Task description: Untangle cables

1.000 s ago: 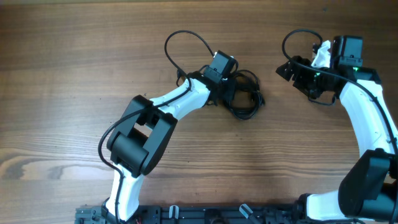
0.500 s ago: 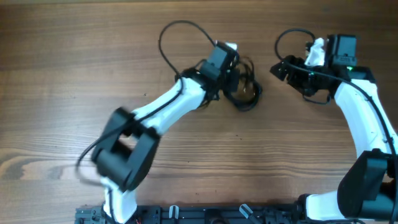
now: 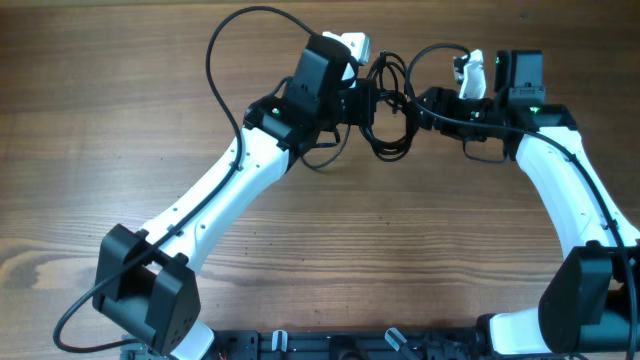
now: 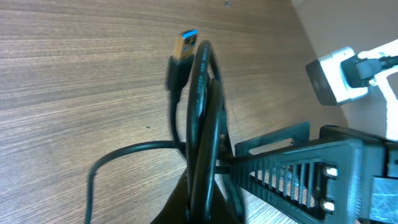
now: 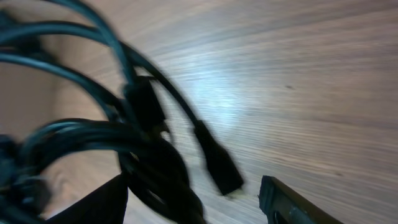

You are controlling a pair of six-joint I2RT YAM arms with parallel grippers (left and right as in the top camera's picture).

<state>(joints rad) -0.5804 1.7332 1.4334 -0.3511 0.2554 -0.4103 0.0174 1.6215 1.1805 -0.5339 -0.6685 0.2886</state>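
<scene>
The cables are a black looped bundle hanging off the table at the back centre. My left gripper is shut on the bundle's left side. In the left wrist view the cords rise straight up from my left gripper, and a plug with a blue tip sticks out at the top. My right gripper faces the bundle from the right. Its jaws stand open in the right wrist view, with the thick strands and a loose plug between the fingers of my right gripper.
Bare wooden tabletop lies all around. A long thin black wire arcs up from my left arm at the back. My right gripper's ribbed finger and its white camera housing sit close beside the bundle.
My left gripper has shut on the cables and carried them up. My right gripper has moved left until its jaws are around the bundle.
</scene>
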